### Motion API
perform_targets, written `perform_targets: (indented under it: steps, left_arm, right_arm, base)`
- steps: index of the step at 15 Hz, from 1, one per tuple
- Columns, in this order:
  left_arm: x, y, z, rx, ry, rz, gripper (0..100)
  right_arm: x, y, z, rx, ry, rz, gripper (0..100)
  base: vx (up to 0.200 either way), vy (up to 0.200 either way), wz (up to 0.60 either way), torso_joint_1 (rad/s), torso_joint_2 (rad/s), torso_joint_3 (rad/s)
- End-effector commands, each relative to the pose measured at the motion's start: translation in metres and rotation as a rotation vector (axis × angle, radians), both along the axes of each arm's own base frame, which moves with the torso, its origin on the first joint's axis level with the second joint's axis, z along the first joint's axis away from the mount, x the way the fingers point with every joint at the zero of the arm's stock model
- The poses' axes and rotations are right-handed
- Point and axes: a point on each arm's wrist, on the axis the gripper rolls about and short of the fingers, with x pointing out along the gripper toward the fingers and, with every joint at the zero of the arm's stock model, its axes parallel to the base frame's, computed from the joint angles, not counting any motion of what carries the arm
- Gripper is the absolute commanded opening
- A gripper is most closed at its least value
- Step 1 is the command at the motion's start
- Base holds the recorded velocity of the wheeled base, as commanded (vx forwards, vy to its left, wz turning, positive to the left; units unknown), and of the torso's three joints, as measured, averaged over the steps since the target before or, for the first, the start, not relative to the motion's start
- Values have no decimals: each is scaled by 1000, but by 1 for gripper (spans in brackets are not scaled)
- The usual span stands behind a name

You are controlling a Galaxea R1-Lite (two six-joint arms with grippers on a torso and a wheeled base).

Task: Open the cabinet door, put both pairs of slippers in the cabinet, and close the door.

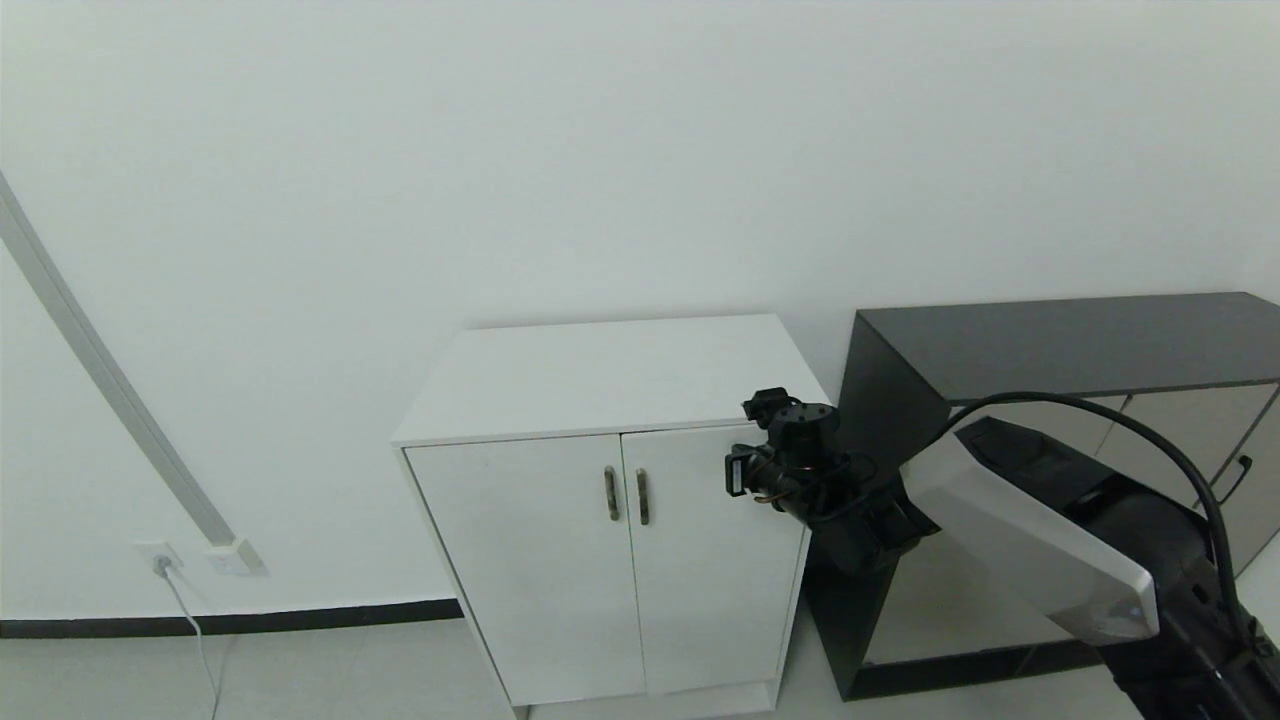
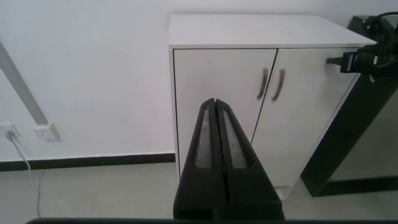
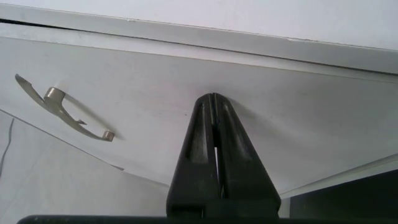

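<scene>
you get bright, even light. the cabinet (image 1: 600,375) casts hardly any shadow, and the dark sideboard (image 1: 1060,340) reflects pale glare.

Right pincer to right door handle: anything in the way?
Nothing visible. The right pincer, shut, sits close to the right door near its top edge; the right door handle lies across bare panel from it.

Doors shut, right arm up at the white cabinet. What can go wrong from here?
1. The right end effector is shut and close to the right door near its outer top corner, well off the handle. Pushing on could scrape the panel.
2. That door likely hinges beside the black cabinet, where the arm lies, so the swinging door may hit it.
</scene>
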Motion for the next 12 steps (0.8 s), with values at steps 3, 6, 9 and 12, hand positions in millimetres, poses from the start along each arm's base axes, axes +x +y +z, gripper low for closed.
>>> perform_targets:
  steps: [3,6,9,12]
  left_arm:
    - [0,0,0,-1,2,1,0]
    - [0,0,0,-1,2,1,0]
    - [0,0,0,-1,2,1,0]
    - [0,0,0,-1,2,1,0]
  right_arm:
    - [2,2,1,5,-8,0,0]
    - [3,2,1,-2,1,0,0]
    - [4,3,4,2,-7,-1,0]
    - [5,3,5,1,-5,-1,0]
  base:
    - [0,0,0,0,0,0]
    - [0,0,0,0,0,0]
    - [0,0,0,0,0,0]
    - [0,0,0,0,0,0]
